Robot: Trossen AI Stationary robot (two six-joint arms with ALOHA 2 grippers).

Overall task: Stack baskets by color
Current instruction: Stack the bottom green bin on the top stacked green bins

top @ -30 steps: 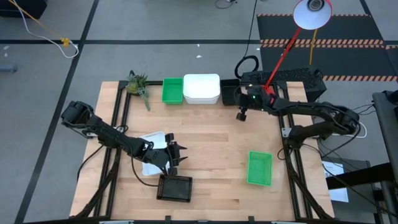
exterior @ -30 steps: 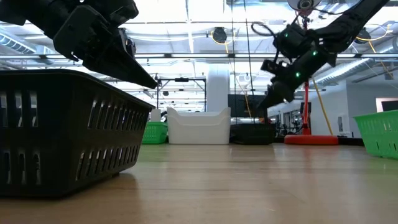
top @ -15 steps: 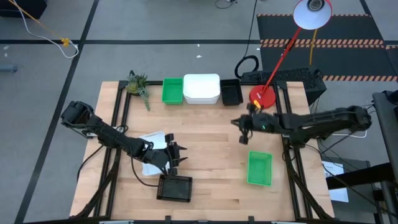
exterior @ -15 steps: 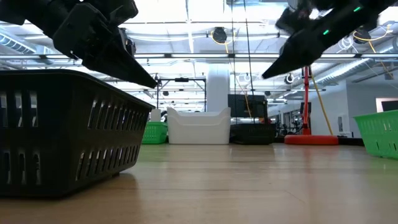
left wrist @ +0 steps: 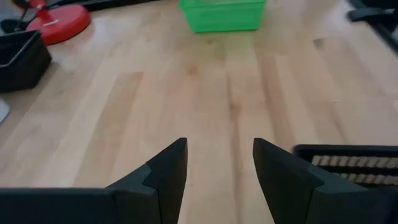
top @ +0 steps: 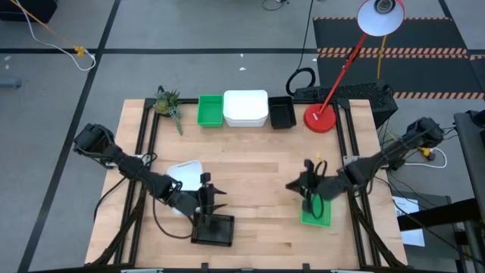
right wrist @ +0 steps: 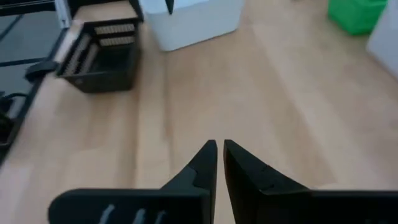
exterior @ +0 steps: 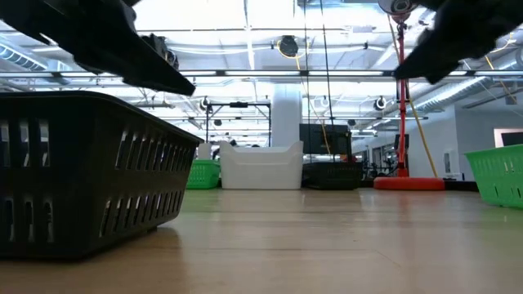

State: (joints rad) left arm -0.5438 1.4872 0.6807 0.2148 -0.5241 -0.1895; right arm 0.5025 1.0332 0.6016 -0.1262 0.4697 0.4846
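Since the earlier frames, the right gripper [top: 297, 184] has swung from the back row down to the near right, now just beside the lone green basket [top: 318, 213]; the left gripper [top: 214, 199] has edged closer to the near black basket [top: 214, 229], just above its rim. High view: a green basket [top: 210, 111], white basket [top: 245, 108] and black basket [top: 282, 113] stand in a row at the far edge, beside the red lamp base [top: 320, 119]; another white basket [top: 184, 173] lies under the left arm. Low view: the near black basket [exterior: 90, 171] fills the left foreground. Left wrist view: fingers [left wrist: 166, 169] spread apart, holding nothing. Right wrist view: fingers [right wrist: 204, 163] nearly together, holding something thin.
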